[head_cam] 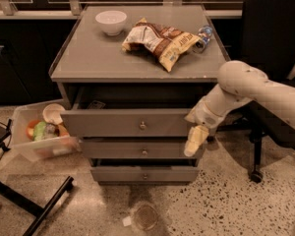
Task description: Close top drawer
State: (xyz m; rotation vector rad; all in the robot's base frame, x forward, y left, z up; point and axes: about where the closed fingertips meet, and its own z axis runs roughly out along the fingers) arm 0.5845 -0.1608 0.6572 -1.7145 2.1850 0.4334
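The top drawer (130,123) of the grey cabinet is still pulled out a short way, with a dark gap showing above its flat grey front. Its small round metal knob (142,126) sits at the centre. My gripper (195,140) hangs at the drawer front's right end, its pale fingers pointing down over the right edge of the second drawer. The white arm reaches in from the right.
Two slimmer drawer fronts (143,151) sit below. On the cabinet top (88,58) lie a white bowl (111,21), a chip bag (160,41) and a small bottle (202,36). A clear bin (42,134) stands left, a black chair (270,73) right, a black stand leg (34,205) front left.
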